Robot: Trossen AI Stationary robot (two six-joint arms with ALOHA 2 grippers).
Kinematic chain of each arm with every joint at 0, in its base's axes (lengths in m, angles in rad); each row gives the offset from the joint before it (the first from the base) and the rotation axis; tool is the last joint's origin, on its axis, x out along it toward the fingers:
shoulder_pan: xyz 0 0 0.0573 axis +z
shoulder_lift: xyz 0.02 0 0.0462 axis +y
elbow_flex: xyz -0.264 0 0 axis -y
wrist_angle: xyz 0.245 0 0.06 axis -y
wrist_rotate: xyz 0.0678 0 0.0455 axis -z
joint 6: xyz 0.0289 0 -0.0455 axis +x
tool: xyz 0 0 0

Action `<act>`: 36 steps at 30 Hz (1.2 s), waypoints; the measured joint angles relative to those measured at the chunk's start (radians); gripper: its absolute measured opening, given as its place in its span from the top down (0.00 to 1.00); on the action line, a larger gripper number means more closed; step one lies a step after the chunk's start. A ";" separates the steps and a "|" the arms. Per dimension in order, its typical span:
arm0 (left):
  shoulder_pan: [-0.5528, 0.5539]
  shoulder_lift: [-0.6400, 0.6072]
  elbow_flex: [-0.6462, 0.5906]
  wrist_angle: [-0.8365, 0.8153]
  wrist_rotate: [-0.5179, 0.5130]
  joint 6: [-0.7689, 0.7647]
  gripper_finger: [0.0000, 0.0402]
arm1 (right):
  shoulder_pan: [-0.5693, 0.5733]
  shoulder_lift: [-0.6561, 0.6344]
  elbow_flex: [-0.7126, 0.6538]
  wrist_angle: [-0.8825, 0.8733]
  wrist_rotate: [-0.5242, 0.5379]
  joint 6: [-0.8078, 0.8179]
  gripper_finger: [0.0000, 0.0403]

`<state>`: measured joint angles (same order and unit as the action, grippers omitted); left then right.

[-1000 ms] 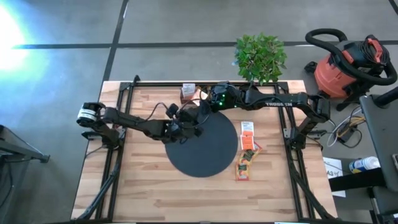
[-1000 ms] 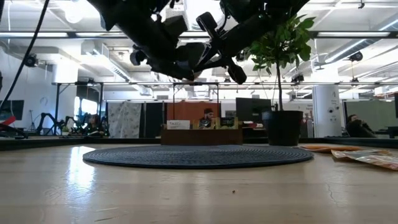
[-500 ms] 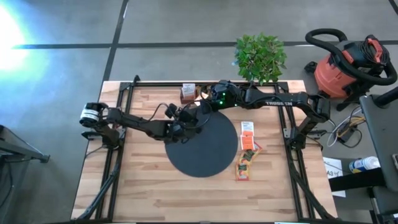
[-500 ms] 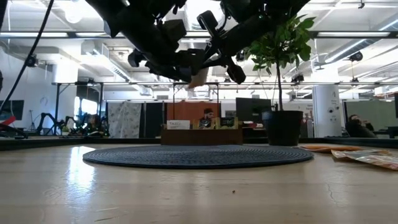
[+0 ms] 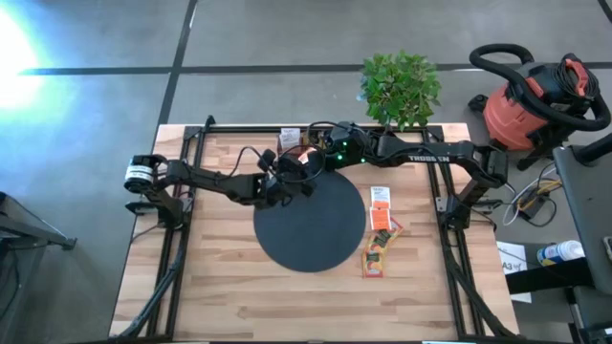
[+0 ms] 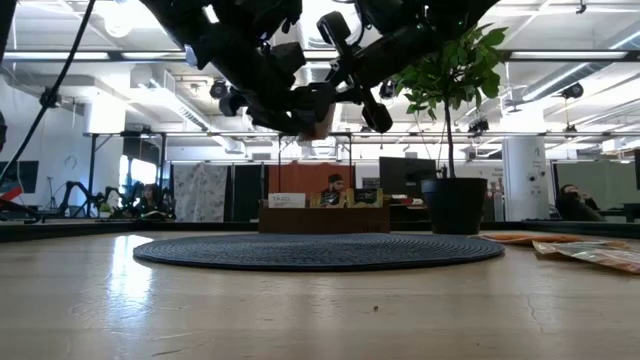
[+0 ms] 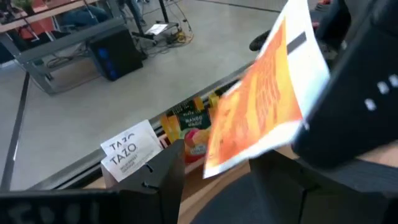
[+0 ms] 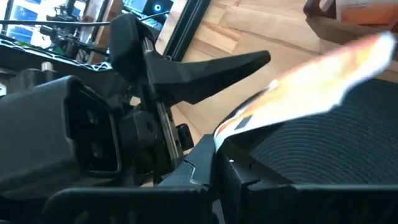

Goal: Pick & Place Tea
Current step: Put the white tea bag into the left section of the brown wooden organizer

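Note:
My right gripper (image 5: pixel 308 161) hovers above the back edge of the black mat (image 5: pixel 311 229), shut on one orange-and-white tea sachet (image 8: pixel 311 81). The same sachet (image 7: pixel 261 106) fills the left wrist view, its lower corner reaching between my left fingers (image 7: pixel 171 165). My left gripper (image 5: pixel 295 179) is open, right beside the right one and facing the sachet. In the low view both grippers hang high above the mat (image 6: pixel 320 250), with the sachet (image 6: pixel 318 125) between them. More tea sachets (image 5: pixel 381 205) lie loose on the table right of the mat.
A small wooden box (image 5: pixel 290 139) holding upright sachets (image 7: pixel 130 152) stands at the table's back edge, just behind the grippers. A potted plant (image 5: pixel 402 88) sits at the back right. A red vacuum (image 5: pixel 531 105) stands off the table. People sit in the room beyond.
My left gripper has moved toward the table's back, closing in on the sachet held by the right gripper. The right arm has barely moved.

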<state>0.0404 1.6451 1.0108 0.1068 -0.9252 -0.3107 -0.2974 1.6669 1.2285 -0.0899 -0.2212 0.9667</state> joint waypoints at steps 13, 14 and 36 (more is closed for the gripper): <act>0.009 0.000 0.000 0.012 0.004 0.048 0.78 | 0.000 0.000 0.000 0.002 -0.016 0.003 0.98; 0.011 0.000 0.000 0.015 0.004 0.054 0.81 | 0.000 0.000 0.000 0.002 -0.016 0.003 0.98; 0.017 -0.014 0.001 -0.022 0.046 0.129 0.99 | -0.005 -0.019 0.011 0.003 -0.008 -0.043 0.98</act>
<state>0.0570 1.6314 1.0119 0.0845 -0.8789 -0.1821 -0.3019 1.6480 1.2392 -0.0873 -0.2291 0.9240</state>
